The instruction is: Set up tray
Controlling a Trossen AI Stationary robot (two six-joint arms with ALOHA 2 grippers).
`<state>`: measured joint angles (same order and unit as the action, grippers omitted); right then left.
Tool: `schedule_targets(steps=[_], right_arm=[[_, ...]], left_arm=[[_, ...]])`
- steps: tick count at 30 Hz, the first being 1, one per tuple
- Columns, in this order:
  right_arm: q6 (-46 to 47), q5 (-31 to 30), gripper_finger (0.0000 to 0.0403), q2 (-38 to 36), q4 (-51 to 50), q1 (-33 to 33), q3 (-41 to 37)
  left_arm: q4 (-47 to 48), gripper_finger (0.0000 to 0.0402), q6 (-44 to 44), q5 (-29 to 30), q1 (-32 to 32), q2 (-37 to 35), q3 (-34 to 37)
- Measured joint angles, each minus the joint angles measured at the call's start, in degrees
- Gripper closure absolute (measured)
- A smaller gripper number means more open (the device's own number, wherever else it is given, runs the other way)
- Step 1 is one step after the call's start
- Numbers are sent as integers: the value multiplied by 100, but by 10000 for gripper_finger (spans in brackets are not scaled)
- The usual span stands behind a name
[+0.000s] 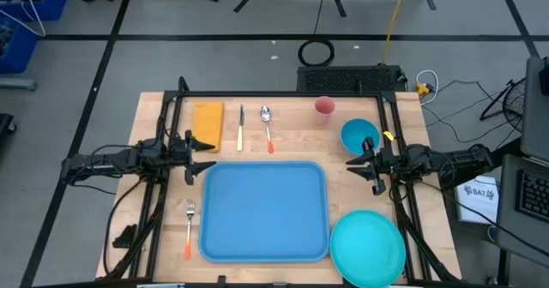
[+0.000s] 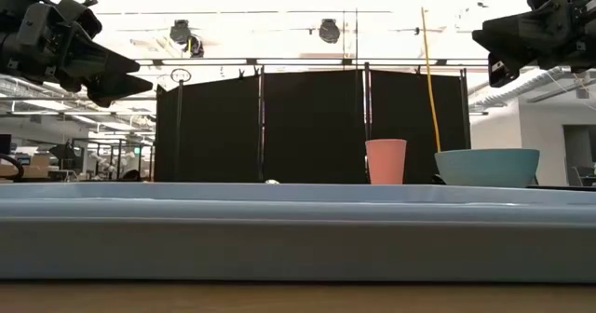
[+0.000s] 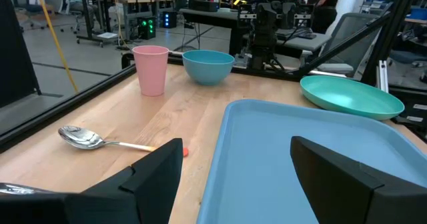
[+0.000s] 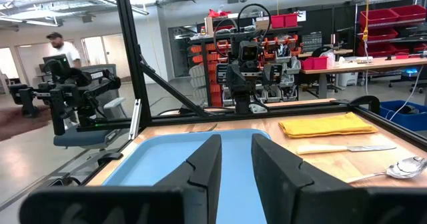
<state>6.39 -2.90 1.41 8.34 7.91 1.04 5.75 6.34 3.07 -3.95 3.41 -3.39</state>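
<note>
The blue tray [image 1: 266, 211] lies flat on the wooden table, in the middle toward the near edge; its near rim [image 2: 298, 243] fills the low view. My left gripper [image 1: 202, 156] hovers open above the table off the tray's far left corner, its fingers [image 3: 157, 167] pointing toward the right. My right gripper [image 1: 357, 163] hovers off the tray's far right corner and points left. A narrow gap shows between its fingers [image 4: 207, 161], with nothing in it. Neither gripper touches anything.
Along the far side lie a yellow cloth [image 1: 208, 121], a knife [image 1: 241, 127], a spoon [image 1: 268, 127], a pink cup [image 1: 323, 109] and a blue bowl [image 1: 359, 136]. A fork [image 1: 189, 228] lies left of the tray. A turquoise plate [image 1: 367, 247] sits at the near right.
</note>
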Motion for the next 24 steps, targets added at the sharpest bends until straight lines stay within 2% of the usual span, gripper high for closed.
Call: schedule_targets(steps=[12,24], right_arm=[[1,0,325,1,38,1,0],[2,7,325,1,-31,0,0]], left_arm=[[-191,119,-349,137,0,0,-1],[-650,119,129,304,0,2,1]])
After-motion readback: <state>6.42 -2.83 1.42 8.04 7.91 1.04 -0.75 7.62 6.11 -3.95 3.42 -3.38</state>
